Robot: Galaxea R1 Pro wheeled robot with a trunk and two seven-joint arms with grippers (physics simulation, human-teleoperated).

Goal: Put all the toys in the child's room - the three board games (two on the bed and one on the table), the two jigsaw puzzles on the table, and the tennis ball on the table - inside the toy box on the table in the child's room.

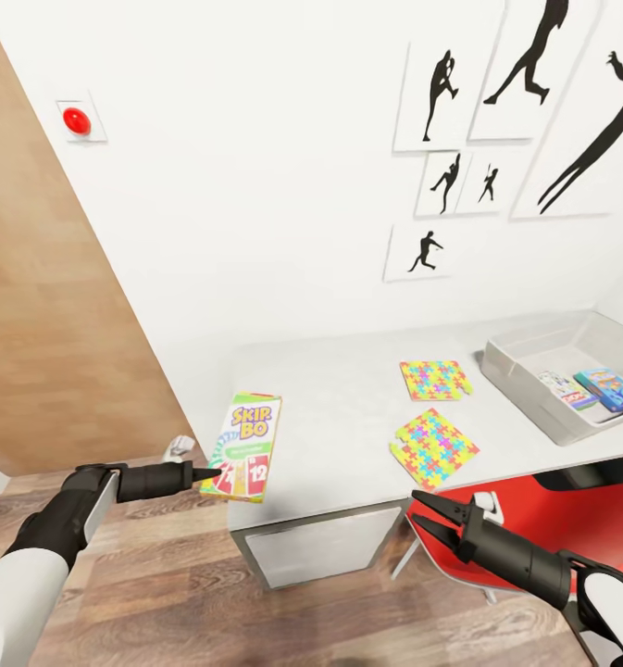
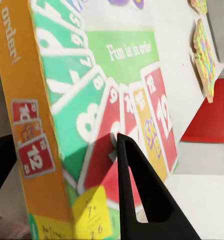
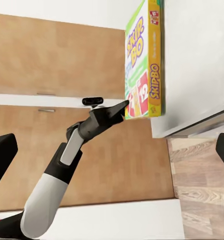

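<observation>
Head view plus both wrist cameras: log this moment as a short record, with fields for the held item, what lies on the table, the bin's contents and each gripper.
held item: Skip-Bo game box, gripped at its near end by the left gripper, overhanging the table's left front corner
on table: two jigsaw puzzles, lying flat, apart
toy box: holds a white game box and a blue one
right gripper: open, empty, below the table's front edge
tennis ball: not identifiable
</observation>
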